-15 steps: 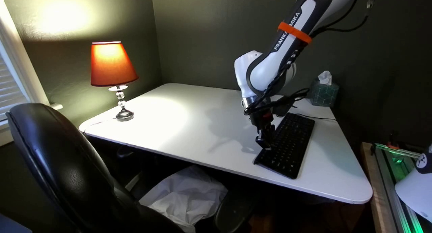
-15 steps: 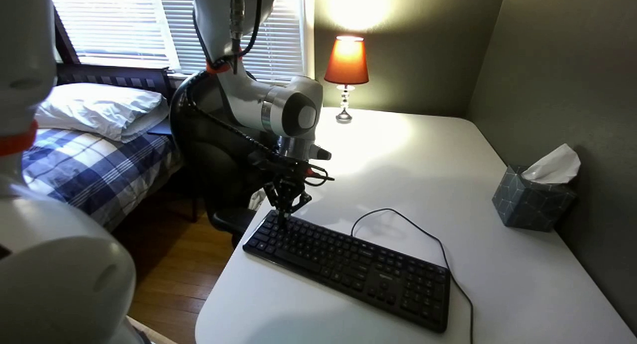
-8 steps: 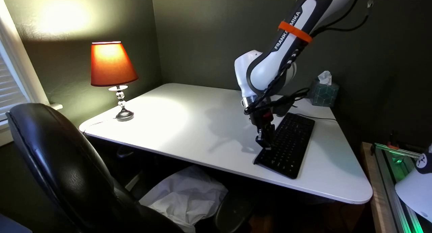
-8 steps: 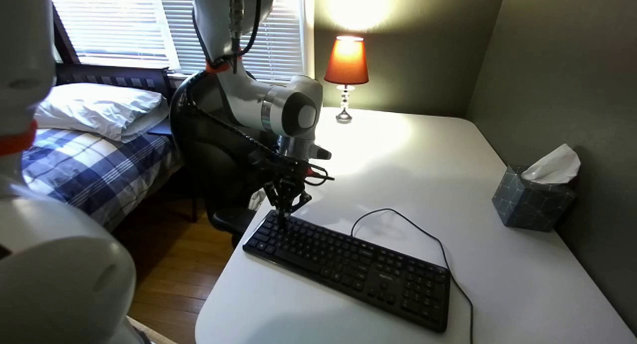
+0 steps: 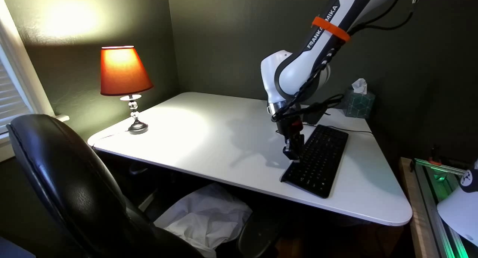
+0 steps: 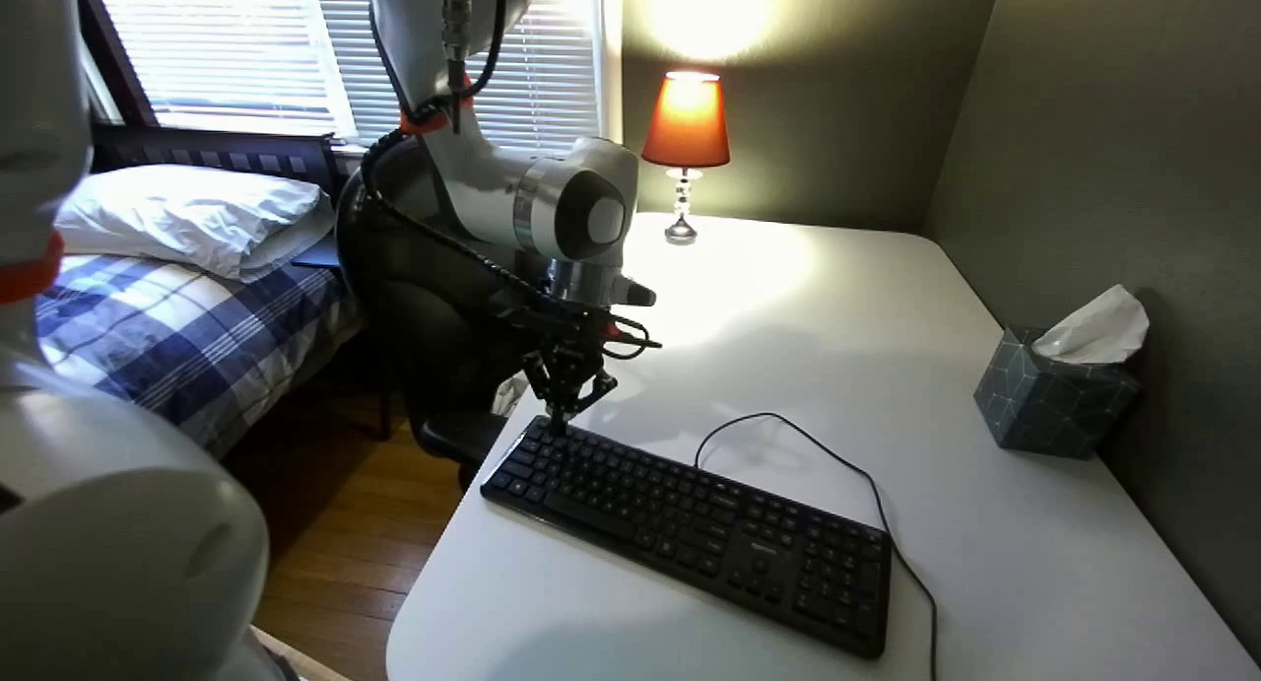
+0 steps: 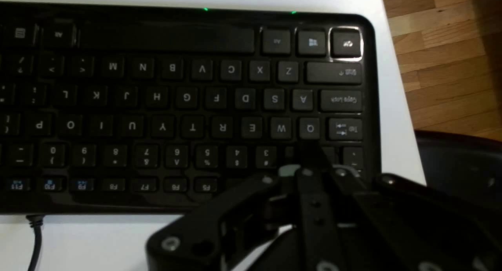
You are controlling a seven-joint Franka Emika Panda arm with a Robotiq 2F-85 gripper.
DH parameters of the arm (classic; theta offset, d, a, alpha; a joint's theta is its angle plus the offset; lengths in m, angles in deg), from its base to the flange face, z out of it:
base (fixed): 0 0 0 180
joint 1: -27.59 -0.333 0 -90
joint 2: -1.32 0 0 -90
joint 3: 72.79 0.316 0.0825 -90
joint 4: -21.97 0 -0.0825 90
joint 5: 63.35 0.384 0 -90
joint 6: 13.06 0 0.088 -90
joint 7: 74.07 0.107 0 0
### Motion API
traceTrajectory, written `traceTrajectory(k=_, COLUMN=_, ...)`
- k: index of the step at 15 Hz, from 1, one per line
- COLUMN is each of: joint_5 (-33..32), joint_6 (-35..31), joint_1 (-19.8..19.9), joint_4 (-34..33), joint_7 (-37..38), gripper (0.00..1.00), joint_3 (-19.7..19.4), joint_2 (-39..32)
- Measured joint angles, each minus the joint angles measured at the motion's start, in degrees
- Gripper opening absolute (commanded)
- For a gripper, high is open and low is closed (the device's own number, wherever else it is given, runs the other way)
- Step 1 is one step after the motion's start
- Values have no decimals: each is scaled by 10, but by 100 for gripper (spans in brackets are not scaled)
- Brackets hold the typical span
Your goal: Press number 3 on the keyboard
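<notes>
The black keyboard lies flat near the desk's edge; it also shows in an exterior view with its thin cable. In the wrist view the keyboard appears upside down. The 3 key is in full view just left of the fingertips. My gripper is shut and holds nothing. Its dark tips cover parts of the 2 key and the 1 key. In both exterior views the gripper points down over the keyboard's end; the tip looks slightly above the keys.
A white desk bears a lamp at its far end and a tissue box near the wall. A black chair stands at the desk's edge. Black cables hang along the arm.
Over the last half second my gripper and arm have risen a little from the keys. Before that they stayed still. The keyboard has not moved.
</notes>
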Motion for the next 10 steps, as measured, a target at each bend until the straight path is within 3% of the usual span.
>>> traceTrajectory(k=10, joint_5=0, joint_6=-8, joint_1=0, joint_4=38, joint_7=0, gripper=99, joint_3=0, joint_2=57)
